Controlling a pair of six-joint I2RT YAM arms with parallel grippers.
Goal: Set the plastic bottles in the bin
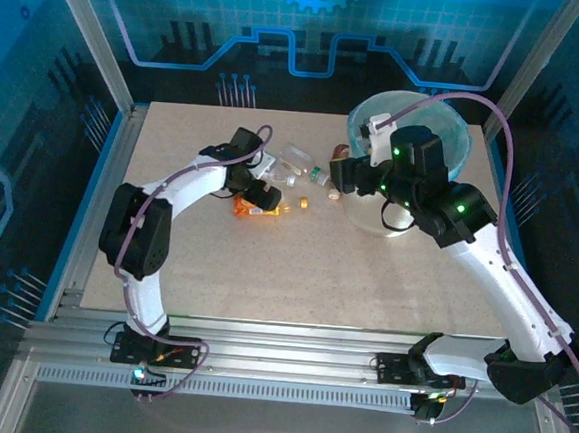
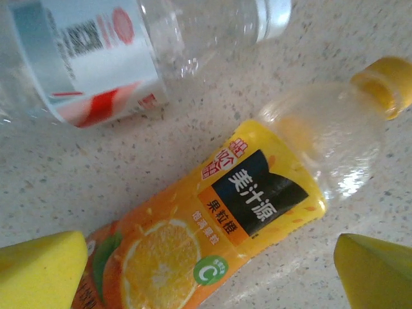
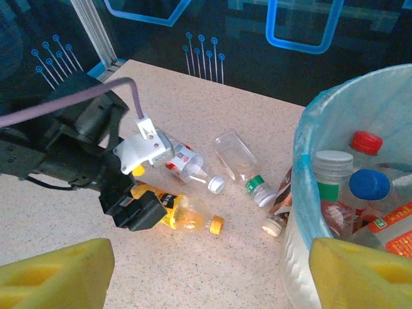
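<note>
Top external: on the speckled table (image 1: 265,275), the bin (image 1: 456,117) with its blue liner stands at far right. It holds bottles (image 3: 331,174) with red, blue and white caps. My right gripper (image 3: 206,277) hangs by its rim, pads wide apart with nothing between them. My left gripper (image 2: 207,275) is released and straddles an orange bottle (image 2: 212,225) lying flat. Its label reads 美汁源 果粒橙, with a green "C" disc; yellow cap (image 2: 386,87). Just beyond lies a clear bottle (image 2: 161,45) with a white-red barcode label, text unreadable.
</note>
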